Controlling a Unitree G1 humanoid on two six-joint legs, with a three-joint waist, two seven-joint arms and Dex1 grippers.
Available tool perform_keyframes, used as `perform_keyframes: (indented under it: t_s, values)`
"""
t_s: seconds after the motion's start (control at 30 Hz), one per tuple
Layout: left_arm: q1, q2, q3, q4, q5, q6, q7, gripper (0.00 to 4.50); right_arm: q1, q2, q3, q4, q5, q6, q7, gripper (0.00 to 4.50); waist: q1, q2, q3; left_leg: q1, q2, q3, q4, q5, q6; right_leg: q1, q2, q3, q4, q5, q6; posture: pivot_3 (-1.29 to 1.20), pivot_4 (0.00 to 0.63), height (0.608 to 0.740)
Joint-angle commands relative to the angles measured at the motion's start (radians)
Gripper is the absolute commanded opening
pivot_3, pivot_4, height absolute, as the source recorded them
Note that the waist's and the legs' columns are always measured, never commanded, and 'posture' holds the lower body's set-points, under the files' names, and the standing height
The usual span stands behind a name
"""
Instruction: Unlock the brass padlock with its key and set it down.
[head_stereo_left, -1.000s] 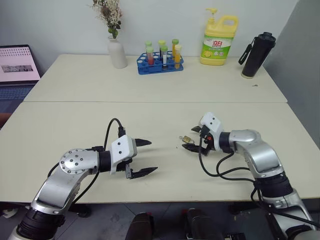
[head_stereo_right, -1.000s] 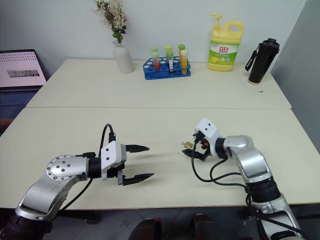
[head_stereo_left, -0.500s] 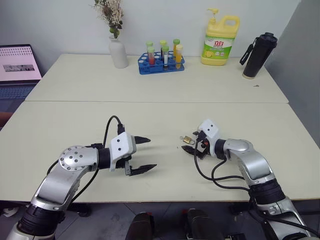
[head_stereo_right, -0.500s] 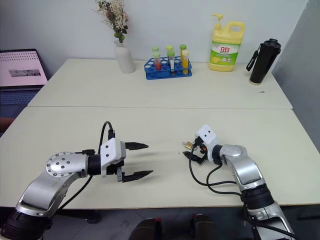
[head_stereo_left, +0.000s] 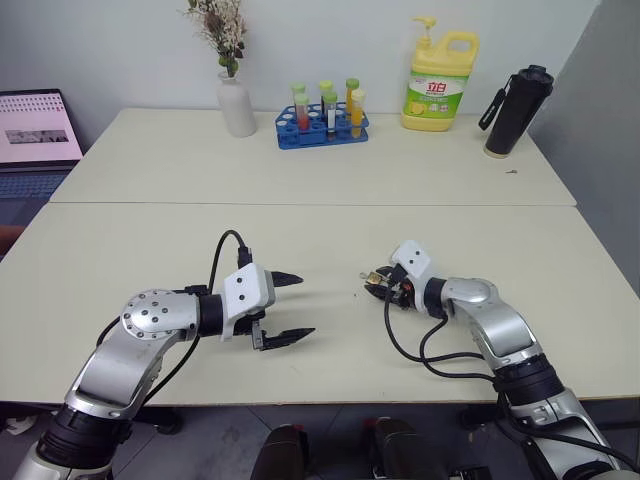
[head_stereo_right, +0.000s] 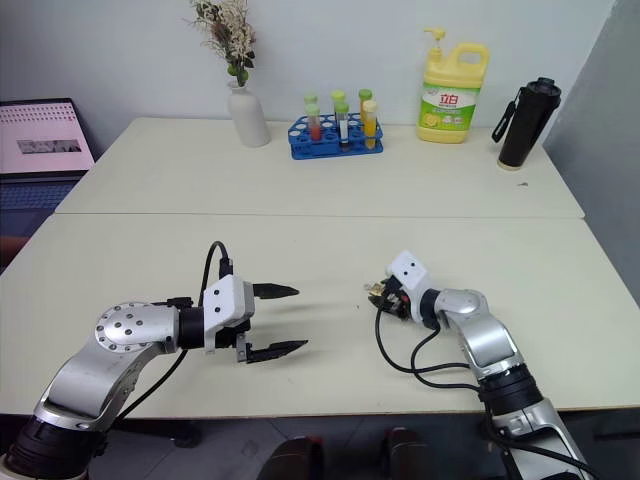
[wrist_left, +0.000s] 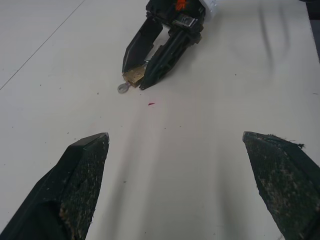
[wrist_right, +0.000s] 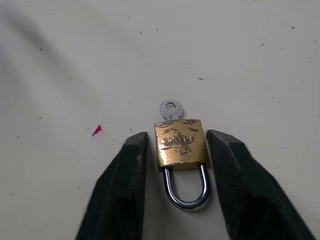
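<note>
Right tool (wrist_right: 175, 150) is down at the worktop (head_stereo_left: 300, 230) with its two black fingers (wrist_right: 120, 185) flanking the brass padlock (wrist_right: 180, 142), slim gaps showing on both sides of the brass body, so it brackets the lock without pinching it. Padlock lies flat near the middle of the front half of the worktop, silver shackle pointing back between the fingers, and the key (wrist_right: 170, 109) pokes out of its far end, round head resting on the surface. A tiny red speck (wrist_right: 97, 130) sits just beside them. Left tool (head_stereo_left: 290, 308) hovers wide open and empty, well apart, aimed across at the lock with bare surface between. Along the far edge stand a white vase (head_stereo_left: 236, 105), a blue tube rack (head_stereo_left: 322, 125), a yellow soap bottle (head_stereo_left: 437, 85) and a black flask (head_stereo_left: 513, 110).
</note>
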Motion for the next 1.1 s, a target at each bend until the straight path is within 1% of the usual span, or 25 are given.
perform_keyframes:
  t_s: [0.03,0.2,0.33,0.47,0.5,0.57,0.63,0.7,0.9,1.0,1.1]
  values:
    - [-0.019,-0.008,0.014,-0.021,0.001,0.002,0.020,4.50,-0.010,-0.014,0.011,0.017,-0.021,-0.028,0.002,0.92,0.000,0.000,0.000,0.000,0.000,0.000,0.000,0.000,0.000,0.000,0.000,0.000,0.000,0.000,0.000,0.00,0.150,0.740]
    - [-0.042,-0.025,0.027,-0.008,-0.025,0.039,0.037,4.50,-0.015,-0.044,0.033,0.008,-0.054,-0.139,0.020,0.94,0.000,0.000,0.000,0.000,0.000,0.000,0.000,0.000,0.000,0.000,0.000,0.000,0.000,0.000,0.000,0.00,0.150,0.740]
    - [-0.055,-0.037,0.041,0.002,-0.049,0.070,0.038,4.50,-0.004,-0.097,0.062,-0.049,-0.093,-0.245,0.061,0.94,0.001,0.000,0.000,0.000,-0.001,0.000,0.000,0.000,0.000,0.000,0.001,0.000,0.000,0.000,0.000,0.00,0.150,0.740]
    - [-0.088,-0.028,0.082,-0.007,-0.185,0.178,-0.017,4.50,0.045,-0.194,0.067,-0.263,-0.134,-0.419,0.106,0.94,0.002,0.000,0.000,-0.001,0.000,-0.001,0.000,0.000,0.000,-0.001,0.000,0.000,0.000,0.000,0.000,0.00,0.150,0.740]
    - [-0.108,-0.022,0.085,0.006,-0.201,0.195,-0.031,4.50,0.048,-0.215,0.066,-0.291,-0.156,-0.472,0.105,0.94,0.001,0.000,0.000,-0.002,0.000,-0.001,0.000,0.000,0.000,-0.001,0.000,0.000,0.000,0.000,0.000,0.00,0.150,0.740]
    - [-0.170,-0.017,0.084,0.041,-0.230,0.233,-0.054,4.50,0.051,-0.269,0.066,-0.338,-0.236,-0.635,0.083,0.94,0.002,0.000,0.000,-0.001,0.000,-0.001,0.000,0.000,0.000,-0.001,0.001,-0.001,0.000,0.000,0.001,0.00,0.150,0.740]
    - [-0.222,-0.025,0.083,0.062,-0.267,0.280,-0.066,4.50,0.041,-0.313,0.079,-0.335,-0.347,-0.823,0.026,0.94,0.002,0.000,0.000,-0.001,-0.001,-0.001,0.000,0.000,0.000,0.000,0.002,-0.002,-0.001,-0.001,0.001,0.00,0.150,0.740]
    - [-0.268,-0.037,0.081,0.075,-0.308,0.326,-0.078,4.50,0.034,-0.328,0.078,-0.317,-0.431,-0.956,-0.039,0.94,0.001,0.000,0.000,0.000,-0.001,0.000,0.000,0.000,0.000,0.000,0.002,-0.002,0.000,-0.001,0.001,0.00,0.150,0.740]
    - [-0.343,-0.046,0.045,0.095,-0.336,0.379,-0.110,4.50,0.031,-0.321,0.059,-0.247,-0.511,-1.100,-0.133,0.94,0.002,0.000,0.000,0.000,-0.001,0.001,0.001,0.000,0.000,0.000,0.002,0.000,0.000,-0.001,0.001,0.00,0.150,0.740]
    - [-0.394,-0.058,-0.008,0.112,-0.307,0.376,-0.126,4.50,-0.001,-0.295,0.037,-0.215,-0.538,-1.095,-0.180,0.94,0.002,0.000,0.000,0.000,-0.001,0.000,0.001,0.000,0.000,0.000,0.002,0.000,0.000,0.000,0.000,0.00,0.150,0.740]
    - [-0.420,-0.087,-0.039,0.140,-0.282,0.361,-0.117,4.50,-0.010,-0.286,0.031,-0.196,-0.539,-1.093,-0.191,0.94,0.003,0.000,0.000,0.000,-0.001,0.001,0.001,0.000,0.000,0.000,0.002,0.000,0.001,0.001,-0.001,0.00,0.150,0.740]
